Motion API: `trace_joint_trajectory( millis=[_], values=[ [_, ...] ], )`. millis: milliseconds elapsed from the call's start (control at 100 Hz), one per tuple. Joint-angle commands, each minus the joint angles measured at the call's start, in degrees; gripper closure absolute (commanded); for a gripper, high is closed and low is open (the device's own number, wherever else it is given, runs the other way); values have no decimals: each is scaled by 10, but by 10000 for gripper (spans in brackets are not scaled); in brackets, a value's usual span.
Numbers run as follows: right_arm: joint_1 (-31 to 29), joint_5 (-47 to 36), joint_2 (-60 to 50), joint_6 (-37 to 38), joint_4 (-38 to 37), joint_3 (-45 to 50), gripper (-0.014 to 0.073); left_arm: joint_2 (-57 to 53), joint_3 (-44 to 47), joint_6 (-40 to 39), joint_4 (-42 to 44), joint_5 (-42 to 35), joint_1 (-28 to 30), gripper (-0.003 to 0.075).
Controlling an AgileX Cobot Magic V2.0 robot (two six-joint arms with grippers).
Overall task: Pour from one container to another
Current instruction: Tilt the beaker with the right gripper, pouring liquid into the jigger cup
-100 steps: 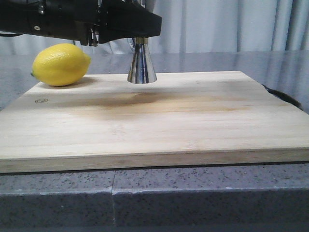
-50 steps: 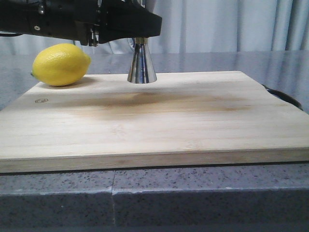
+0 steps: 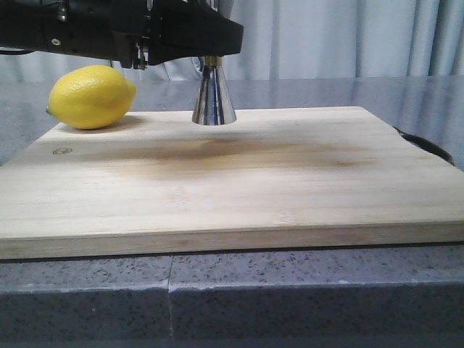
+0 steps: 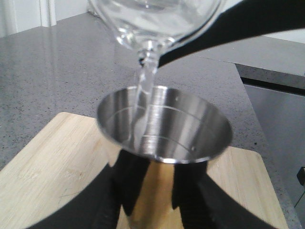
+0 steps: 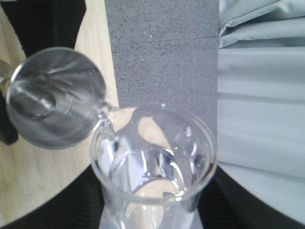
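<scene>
My left gripper is shut on the waist of the steel jigger, which is held upright above the wooden board. Above it the clear glass beaker is tilted, and a thin stream of clear liquid falls from its lip into the jigger's cup. My right gripper is shut on the beaker, whose lip sits at the rim of the jigger. In the front view the left arm hides part of the jigger's top, and the beaker is out of the frame above; the jigger's lower cone and part of its upper cup show.
A yellow lemon lies at the board's far left corner. The large wooden cutting board rests on a grey speckled counter. Pale curtains hang behind.
</scene>
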Motion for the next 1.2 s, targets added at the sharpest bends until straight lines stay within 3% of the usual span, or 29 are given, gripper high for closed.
trace_joint_trajectory(
  millis=[0, 660, 1190],
  values=[
    [1, -20, -21, -25, -34, -22, 304, -23, -16, -1, -48, 59, -4, 482],
    [20, -6, -21, -125, -37, -22, 304, -23, -16, -1, -48, 59, -4, 482],
    [25, -10, -21, -145, -84, -22, 304, -23, -16, -1, -48, 59, -4, 482]
  ],
)
